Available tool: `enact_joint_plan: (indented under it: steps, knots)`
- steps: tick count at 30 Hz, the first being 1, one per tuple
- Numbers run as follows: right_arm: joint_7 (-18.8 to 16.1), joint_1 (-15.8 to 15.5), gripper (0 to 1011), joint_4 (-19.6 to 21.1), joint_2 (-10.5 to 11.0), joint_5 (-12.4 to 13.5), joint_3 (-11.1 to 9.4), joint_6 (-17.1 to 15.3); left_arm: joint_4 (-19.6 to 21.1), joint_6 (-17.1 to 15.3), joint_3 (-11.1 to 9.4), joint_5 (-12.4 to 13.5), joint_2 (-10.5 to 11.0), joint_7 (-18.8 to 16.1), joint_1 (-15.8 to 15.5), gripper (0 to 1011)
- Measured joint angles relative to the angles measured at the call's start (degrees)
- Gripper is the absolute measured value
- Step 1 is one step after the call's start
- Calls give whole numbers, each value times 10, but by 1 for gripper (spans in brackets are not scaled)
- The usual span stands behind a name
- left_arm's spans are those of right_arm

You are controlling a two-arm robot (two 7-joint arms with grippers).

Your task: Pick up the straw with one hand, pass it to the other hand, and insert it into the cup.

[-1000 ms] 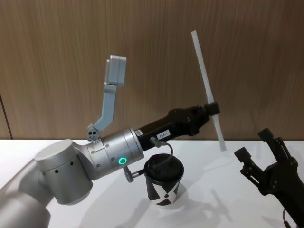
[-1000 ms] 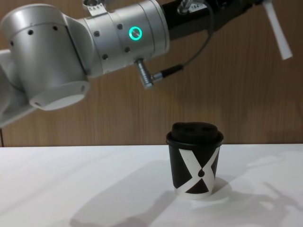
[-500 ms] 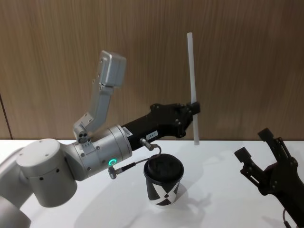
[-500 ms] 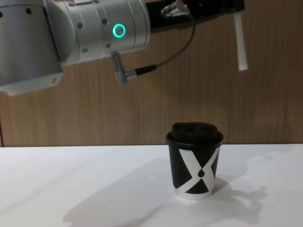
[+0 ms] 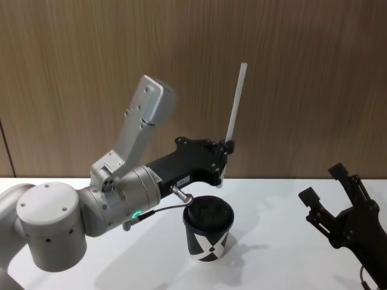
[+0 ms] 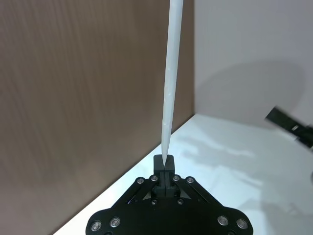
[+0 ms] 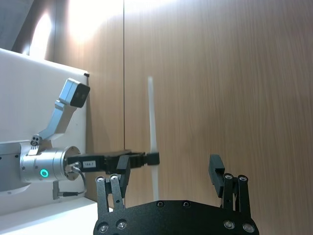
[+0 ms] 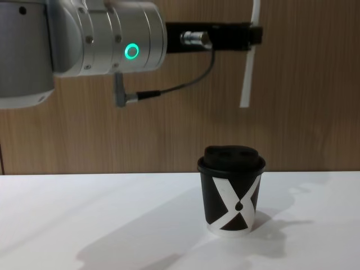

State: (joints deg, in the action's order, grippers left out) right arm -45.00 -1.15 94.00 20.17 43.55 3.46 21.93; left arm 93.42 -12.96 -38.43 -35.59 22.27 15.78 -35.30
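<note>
My left gripper point(image 5: 225, 148) is shut on the white straw point(image 5: 236, 103), gripping it near its lower end. The straw stands nearly upright, its top leaning slightly right in the head view. The black cup point(image 5: 208, 229) with a white X and a domed lid stands on the table below. In the chest view the straw point(image 8: 247, 79) hangs from the left gripper point(image 8: 256, 35), its lower tip well above the cup point(image 8: 230, 194) and a little to its right. The left wrist view shows the fingers clamped on the straw point(image 6: 171, 73). My right gripper point(image 5: 323, 183) waits open, low at the right.
The white table point(image 5: 284, 254) runs up to a brown wood-panel wall point(image 5: 314, 84). My silver left arm point(image 5: 115, 205) with its green light ring and a dark cable point(image 8: 185, 84) spans the left side above the table. The right wrist view shows my own open fingers point(image 7: 215, 169).
The left arm has swung the straw leftward to nearly over the cup, and the straw has turned from leaning left to leaning slightly right. The right gripper has not moved.
</note>
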Motion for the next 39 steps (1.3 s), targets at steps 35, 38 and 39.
enact_joint_plan:
  steps: [35, 38, 39]
  knots:
    - [0, 0, 1001, 0, 0, 0, 0, 0, -26, -11, 18, 30, -11, -39, 23, 0]
    - [0, 0, 1001, 0, 0, 0, 0, 0, -29, -11, 21, 27, -13, -36, 23, 0]
    - [0, 0, 1001, 0, 0, 0, 0, 0, -31, -10, 22, 26, -14, -35, 23, 0]
